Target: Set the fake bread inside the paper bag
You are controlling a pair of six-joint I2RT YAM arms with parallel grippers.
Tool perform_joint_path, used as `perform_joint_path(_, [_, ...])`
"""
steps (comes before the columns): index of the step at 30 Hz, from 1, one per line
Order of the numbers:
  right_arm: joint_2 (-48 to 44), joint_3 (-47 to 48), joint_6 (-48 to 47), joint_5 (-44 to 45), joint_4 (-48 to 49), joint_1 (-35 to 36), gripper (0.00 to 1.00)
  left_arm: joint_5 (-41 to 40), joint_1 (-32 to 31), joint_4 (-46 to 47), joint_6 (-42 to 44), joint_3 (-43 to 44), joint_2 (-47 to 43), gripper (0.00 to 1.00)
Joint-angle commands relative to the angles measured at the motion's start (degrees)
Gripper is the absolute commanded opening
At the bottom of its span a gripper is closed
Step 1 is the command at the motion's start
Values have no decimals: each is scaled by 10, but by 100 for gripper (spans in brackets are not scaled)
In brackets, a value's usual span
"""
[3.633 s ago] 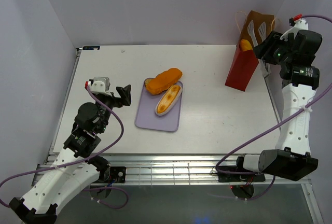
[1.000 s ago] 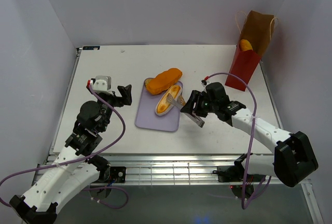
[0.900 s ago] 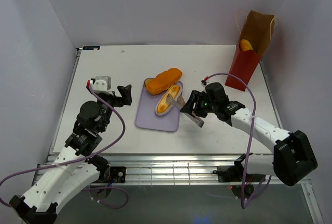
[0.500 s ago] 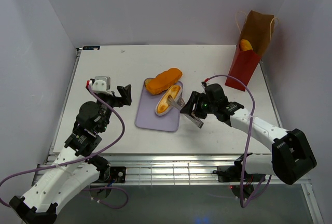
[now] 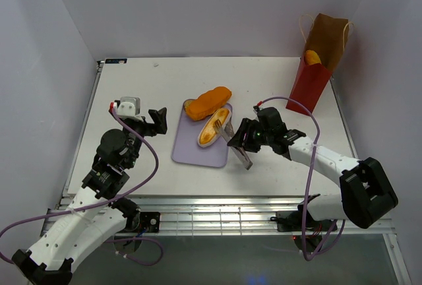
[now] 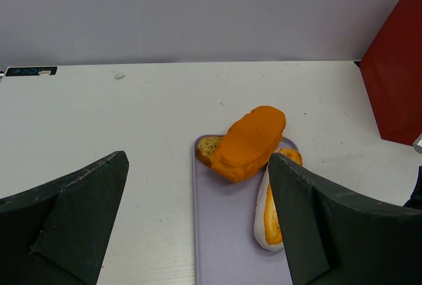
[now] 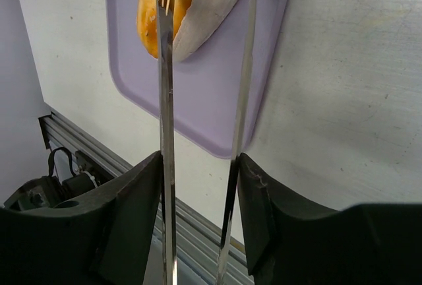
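A long orange-brown loaf (image 5: 208,102) and a split bun (image 5: 214,126) lie on the lavender tray (image 5: 196,152). My right gripper (image 5: 242,141) is shut on thin metal tongs (image 5: 232,141). In the right wrist view the two tong arms (image 7: 165,100) straddle the bun (image 7: 188,1), and the pads (image 7: 125,219) press them. The red and brown paper bag (image 5: 315,67) stands at the far right with an orange pastry (image 5: 312,56) inside. My left gripper (image 5: 153,121) is open and empty, left of the tray. Its wrist view shows the loaf (image 6: 250,143), the bun (image 6: 273,199) and the bag (image 6: 395,74).
A small seeded bread piece (image 6: 210,146) peeks out from under the loaf. The tray's right edge (image 7: 211,100) lies under the tongs. White walls enclose the table on three sides; the metal rail (image 5: 217,212) runs along the near edge.
My right arm has come down from the bag to the tray with the tongs. Over the last second the tongs edged left, closer around the split bun. The left arm has not moved.
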Motion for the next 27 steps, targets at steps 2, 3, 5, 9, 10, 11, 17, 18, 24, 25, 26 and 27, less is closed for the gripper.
perform_joint_path(2, [3, 7, 4, -21, 33, 2, 47, 6, -2, 10, 0, -2, -8, 98])
perform_joint_path(3, [5, 8, 4, -22, 33, 2, 47, 6, -3, 10, 0, -2, -8, 98])
perform_joint_path(5, [10, 9, 2, -23, 32, 2, 46, 6, -2, 10, 0, -2, -8, 98])
perform_joint_path(9, [17, 16, -1, -32, 30, 2, 42, 6, -2, 11, 0, -2, -10, 98])
perform_joint_path(10, [18, 17, -3, -32, 29, 2, 41, 7, -3, 11, 0, -2, -9, 98])
perform_joint_path(11, [17, 18, -3, -32, 26, 2, 41, 7, -3, 11, 0, -2, -9, 98])
perform_joint_path(17, [-2, 23, -4, -35, 15, 2, 34, 8, -3, 10, 0, -2, -10, 98])
perform_joint_path(18, [-6, 22, -4, -34, 13, 2, 32, 8, -3, 10, 0, -2, -10, 98])
perform_joint_path(24, [-27, 16, -6, -33, 7, 2, 22, 7, -3, 11, 0, -1, -10, 98])
perform_joint_path(25, [-31, 17, -6, -32, 4, 2, 22, 7, -3, 10, 0, -2, -10, 98])
perform_joint_path(26, [-34, 17, -6, -33, 4, 2, 22, 7, -3, 10, 0, -2, -10, 98])
perform_joint_path(27, [-37, 17, -6, -32, 3, 2, 22, 7, -3, 11, 0, -2, -9, 98])
